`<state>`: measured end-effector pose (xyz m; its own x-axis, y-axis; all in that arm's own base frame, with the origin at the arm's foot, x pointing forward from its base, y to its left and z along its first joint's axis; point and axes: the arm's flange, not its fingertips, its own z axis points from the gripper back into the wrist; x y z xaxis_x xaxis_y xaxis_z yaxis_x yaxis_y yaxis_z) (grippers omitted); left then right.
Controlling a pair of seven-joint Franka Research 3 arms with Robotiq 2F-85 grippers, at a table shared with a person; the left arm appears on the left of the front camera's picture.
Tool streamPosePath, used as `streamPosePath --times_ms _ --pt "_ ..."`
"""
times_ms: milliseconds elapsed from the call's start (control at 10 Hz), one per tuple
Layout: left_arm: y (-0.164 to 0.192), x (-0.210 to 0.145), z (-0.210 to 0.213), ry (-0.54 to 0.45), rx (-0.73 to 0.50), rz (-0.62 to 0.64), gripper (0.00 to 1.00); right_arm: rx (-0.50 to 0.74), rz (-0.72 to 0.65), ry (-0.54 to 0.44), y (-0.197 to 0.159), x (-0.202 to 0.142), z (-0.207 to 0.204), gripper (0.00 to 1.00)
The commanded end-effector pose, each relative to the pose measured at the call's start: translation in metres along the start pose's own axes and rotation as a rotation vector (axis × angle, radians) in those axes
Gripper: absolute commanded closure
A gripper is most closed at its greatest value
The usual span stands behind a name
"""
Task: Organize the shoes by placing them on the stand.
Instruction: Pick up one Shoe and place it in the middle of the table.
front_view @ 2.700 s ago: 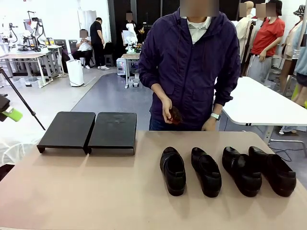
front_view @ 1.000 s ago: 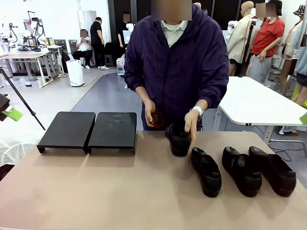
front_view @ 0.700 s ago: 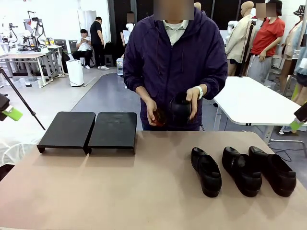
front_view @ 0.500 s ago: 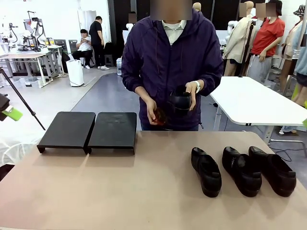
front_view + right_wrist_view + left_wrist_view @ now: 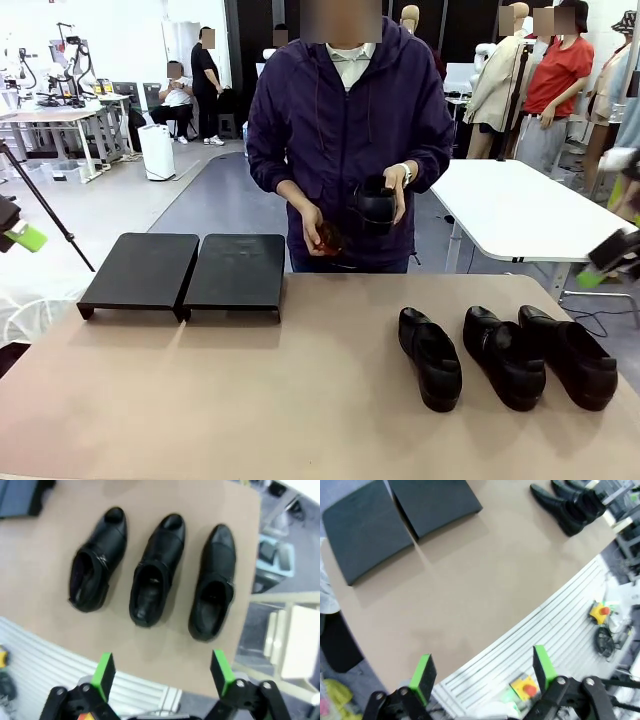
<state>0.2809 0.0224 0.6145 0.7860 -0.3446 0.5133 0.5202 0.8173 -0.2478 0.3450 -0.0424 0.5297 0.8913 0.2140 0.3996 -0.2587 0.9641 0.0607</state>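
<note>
Three glossy black shoes [image 5: 503,357] lie side by side on the right of the tan table, seen from above as shoes [image 5: 157,570] below my right gripper [image 5: 162,672], which hovers open and empty. The person across the table holds a fourth shoe [image 5: 375,205] at chest height in one hand. Their other hand holds a small reddish-brown object [image 5: 328,238]. The black stand [image 5: 185,273] sits bare at the far left; the left wrist view shows the stand [image 5: 395,515] far beyond my left gripper [image 5: 482,670], open above the table's near edge.
A green pad [image 5: 25,238] of my left gripper shows at the left edge. A blurred finger [image 5: 610,252] of my right gripper shows at the right edge. The table [image 5: 250,390] is bare in the middle. A white table [image 5: 530,215] stands behind on the right.
The person picked the leftmost shoe off the table and raised it to chest height, standing upright. My right gripper has come into sight at the right edge.
</note>
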Motion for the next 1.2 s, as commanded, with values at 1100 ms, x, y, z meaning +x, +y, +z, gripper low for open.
streamPosePath --times_ms 1100 --pt "0.002 0.0 0.002 0.003 -0.006 -0.01 0.0 0.05 -0.149 0.138 -0.004 0.066 -0.167 0.0"
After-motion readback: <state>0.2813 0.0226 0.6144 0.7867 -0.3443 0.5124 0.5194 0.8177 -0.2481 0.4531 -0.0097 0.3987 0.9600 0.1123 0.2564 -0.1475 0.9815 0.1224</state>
